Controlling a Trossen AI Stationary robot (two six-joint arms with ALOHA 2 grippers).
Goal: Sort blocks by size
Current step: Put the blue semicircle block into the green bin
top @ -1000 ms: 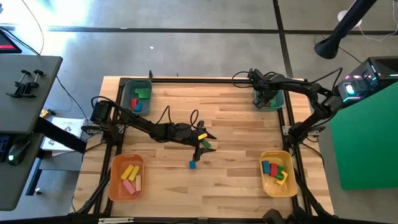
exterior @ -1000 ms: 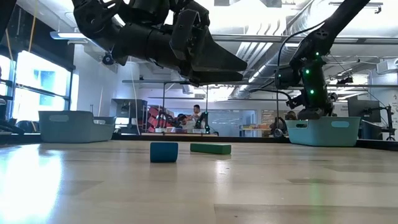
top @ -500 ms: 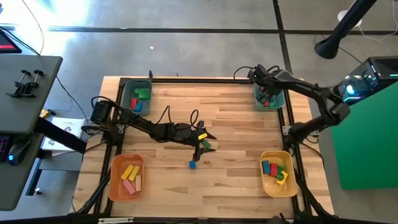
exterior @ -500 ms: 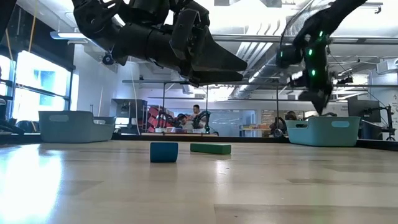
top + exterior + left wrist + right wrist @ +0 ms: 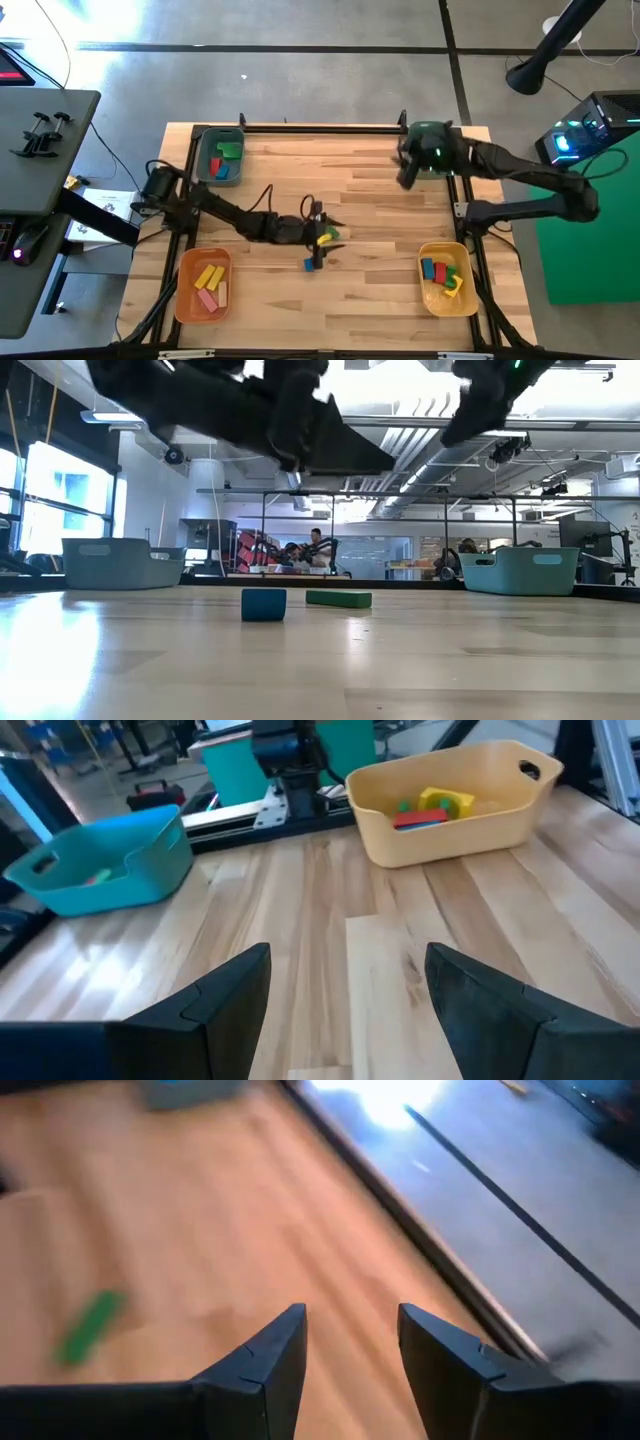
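A blue cube [image 5: 310, 264] and a green bar [image 5: 333, 235] lie flat on the table near its middle; both also show in the low view, the cube [image 5: 264, 604] and the bar [image 5: 338, 599]. My left gripper [image 5: 326, 243] hangs open and empty well above them; its wrist view [image 5: 345, 990] shows bare table between the fingers. My right gripper [image 5: 403, 172] is open and empty in the air, off the far-right teal bin [image 5: 437, 163]. Its wrist view [image 5: 348, 1342] shows the green bar [image 5: 90, 1325] farther off.
A teal bin [image 5: 220, 157] at the far left holds green, red and blue blocks. An orange bin [image 5: 205, 283] at the near left holds yellow and pink blocks. A yellow bin [image 5: 445, 277] at the near right holds mixed blocks. Bare wood lies between the bins.
My right gripper has left the far-right teal bin, risen, and swung toward the table's left and a little toward the near edge. My left gripper has stayed about where it was, over the blue cube. The blocks have stayed in place.
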